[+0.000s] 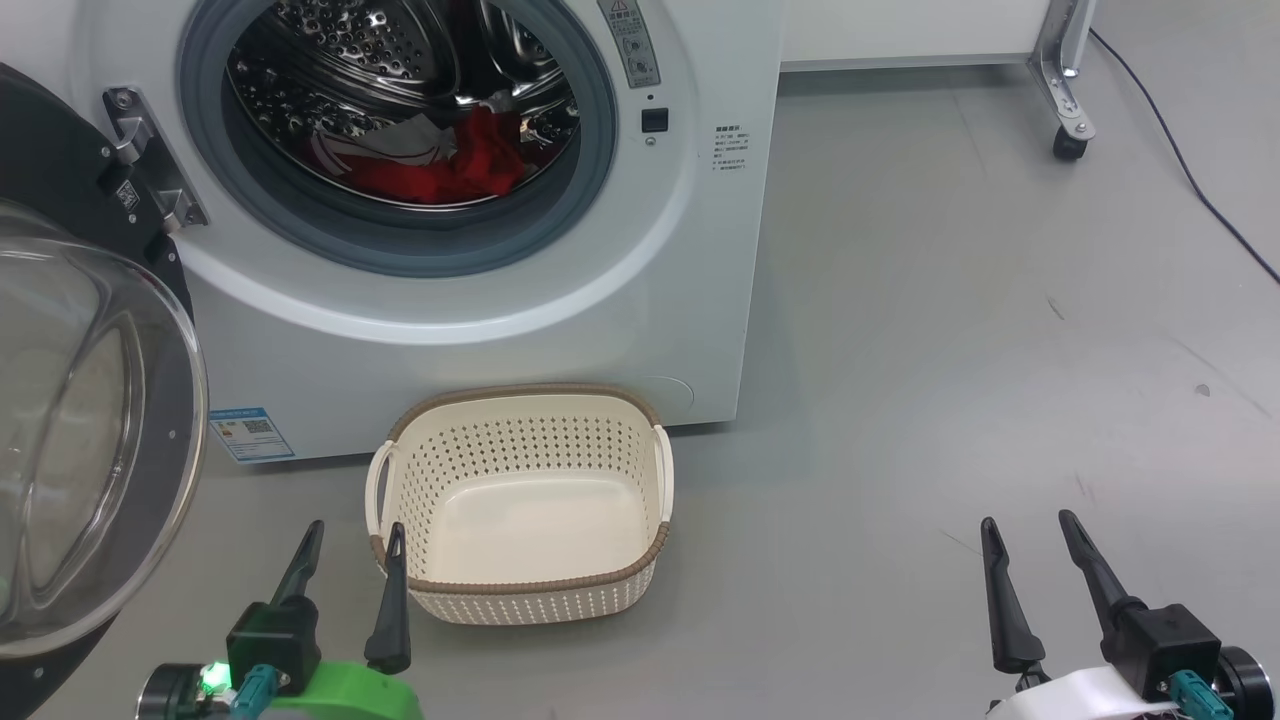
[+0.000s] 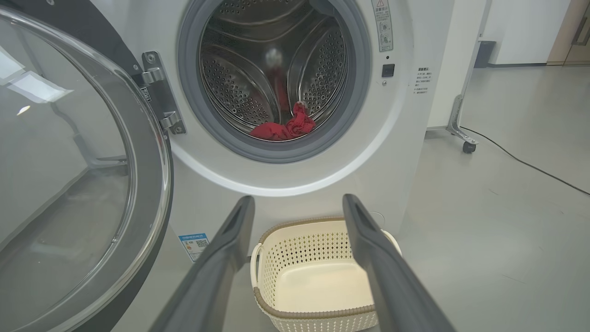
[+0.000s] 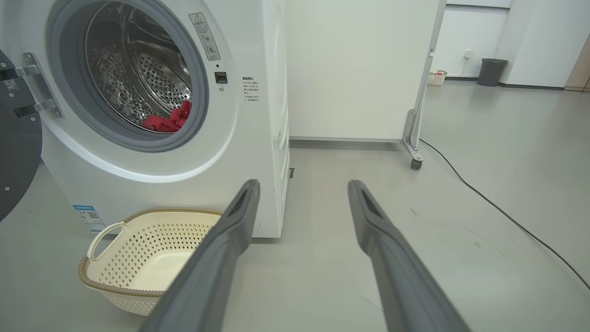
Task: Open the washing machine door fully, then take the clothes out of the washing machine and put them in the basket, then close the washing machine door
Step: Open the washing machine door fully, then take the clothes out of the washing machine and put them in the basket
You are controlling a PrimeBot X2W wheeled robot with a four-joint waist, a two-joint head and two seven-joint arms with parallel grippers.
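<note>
Sitting wide open, empty, left gripper (image 1: pixel 356 528) is nearer: clothes (image 1: pixel 440 170) lie ahead and above it, beyond the basket (image 1: pixel 530 388); right gripper (image 1: pixel 1027 517) equally wide.

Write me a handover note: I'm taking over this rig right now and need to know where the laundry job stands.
Left gripper: open, empty, low by the basket's near left corner.
Right gripper: open, empty, above the floor off to the right.
Washing machine door: swung open to the left of the washing machine; it looks fully open.
Clothes: a red heap in the drum.
Basket: on the floor in front of the machine, nothing in it.
Done: door opened.
Left: move the clothes to the basket, close the door.
</note>
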